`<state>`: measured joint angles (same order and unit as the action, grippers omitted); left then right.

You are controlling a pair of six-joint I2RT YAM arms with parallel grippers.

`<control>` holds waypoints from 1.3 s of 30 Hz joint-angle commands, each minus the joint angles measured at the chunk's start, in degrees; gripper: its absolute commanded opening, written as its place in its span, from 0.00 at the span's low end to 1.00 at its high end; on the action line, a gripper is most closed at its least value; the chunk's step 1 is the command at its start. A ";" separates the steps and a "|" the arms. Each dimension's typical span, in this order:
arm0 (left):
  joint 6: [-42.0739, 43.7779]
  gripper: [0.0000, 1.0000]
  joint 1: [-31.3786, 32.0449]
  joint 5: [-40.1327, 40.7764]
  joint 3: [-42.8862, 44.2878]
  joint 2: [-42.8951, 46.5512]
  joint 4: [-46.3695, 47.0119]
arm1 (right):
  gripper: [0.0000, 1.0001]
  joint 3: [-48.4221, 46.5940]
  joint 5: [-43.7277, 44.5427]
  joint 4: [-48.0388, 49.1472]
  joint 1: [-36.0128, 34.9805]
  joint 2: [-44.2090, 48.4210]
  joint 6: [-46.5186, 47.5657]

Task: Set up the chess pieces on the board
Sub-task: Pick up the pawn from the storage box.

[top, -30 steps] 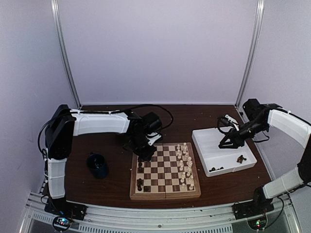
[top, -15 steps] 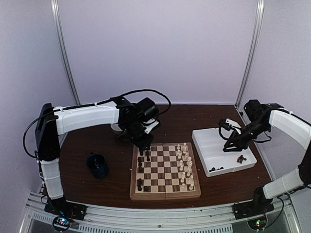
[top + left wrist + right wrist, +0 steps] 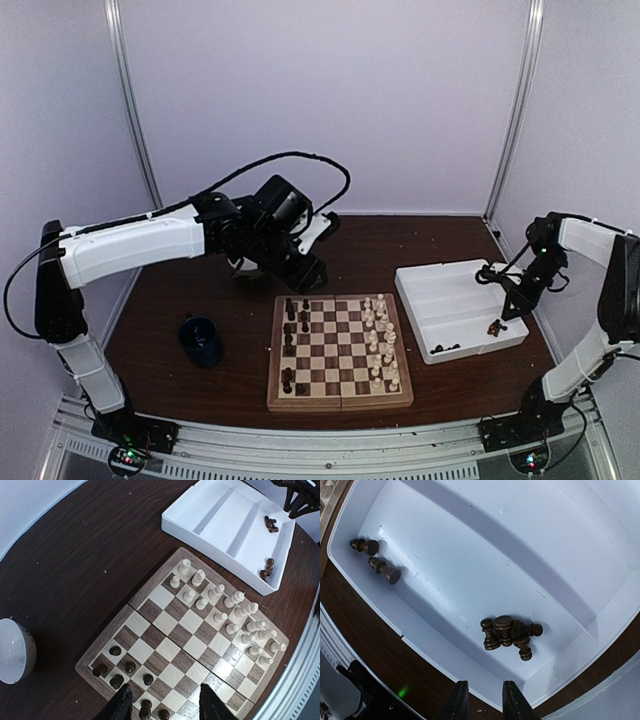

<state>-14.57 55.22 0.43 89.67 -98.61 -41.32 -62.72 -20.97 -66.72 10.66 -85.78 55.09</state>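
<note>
1. Wooden board (image 3: 340,404) is set at the table's (image 3: 460,385) front edge, cream pieces (image 3: 381,343) lined along its right edge, dark pieces (image 3: 289,345) along its left.
2. Left gripper (image 3: 165,706) is held spread, empty, near the board's far-left corner.
3. Right gripper (image 3: 482,700) is held narrowly parted, empty, over the tray's (image 3: 470,555) loose dark chessmen (image 3: 507,632).

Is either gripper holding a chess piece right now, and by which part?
Nothing is held. The left gripper is empty, fingers apart above the board. The right gripper hovers empty near the dark pieces in the white tray.
</note>
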 commanded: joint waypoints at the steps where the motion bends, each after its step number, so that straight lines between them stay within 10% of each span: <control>1: 2.11 0.45 -0.22 -0.26 0.66 -2.62 5.26 | 0.28 -0.68 5.36 0.79 0.50 -3.05 2.36; 25: 1.61 0.47 -0.28 -7.08 6.42 -8.09 13.22 | 0.19 0.72 10.00 9.76 -0.01 -19.10 5.28; 39: -11.76 0.47 0.13 -18.87 8.21 -14.77 28.70 | 0.09 -1.65 -6.87 -1.11 -1.08 -3.04 2.22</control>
<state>-20.23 55.18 -12.80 95.59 -110.85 -21.87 -62.81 -20.32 -63.57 10.59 -93.21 59.35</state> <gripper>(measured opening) 0.468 0.114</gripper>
